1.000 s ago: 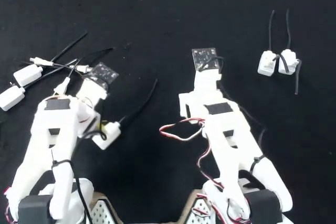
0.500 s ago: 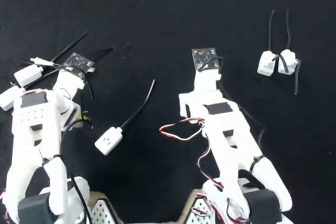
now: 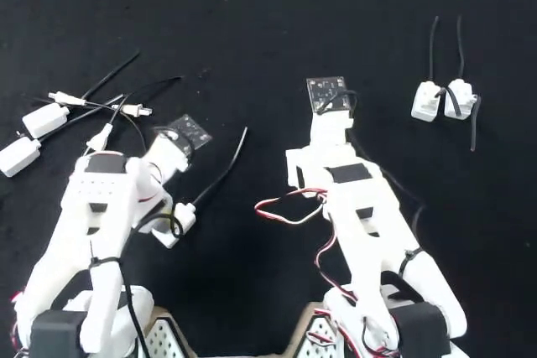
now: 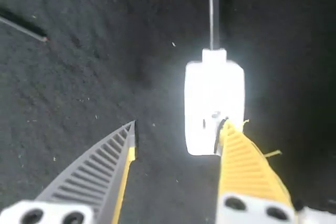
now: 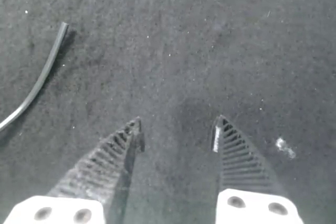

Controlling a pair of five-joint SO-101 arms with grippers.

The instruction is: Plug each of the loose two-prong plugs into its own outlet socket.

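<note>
High view: left arm [image 3: 105,199], over the loose plugs [image 3: 134,110] half a second ago, now back above the white socket [image 3: 179,220]; no plug fetched, seemingly.
Left wrist view: left gripper [image 4: 177,129] spread wide, one finger overlapping the socket.
Right wrist view: right gripper [image 5: 176,129] wide apart, unmoved, over black cloth [image 5: 210,35].

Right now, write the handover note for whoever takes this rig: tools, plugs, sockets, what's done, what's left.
Left tool: open, low over the lone outlet socket by its arm, one finger at the socket's edge, nothing gripped.
Right tool: open above bare cloth, holding nothing.
Loose plugs: tangled with their cables on the left arm's side, near two more sockets.
White pair on the right arm's side: side by side; looks plugged, but I cannot confirm it.
Done: possibly that pair.
Left: every loose plug on the left arm's side.
</note>
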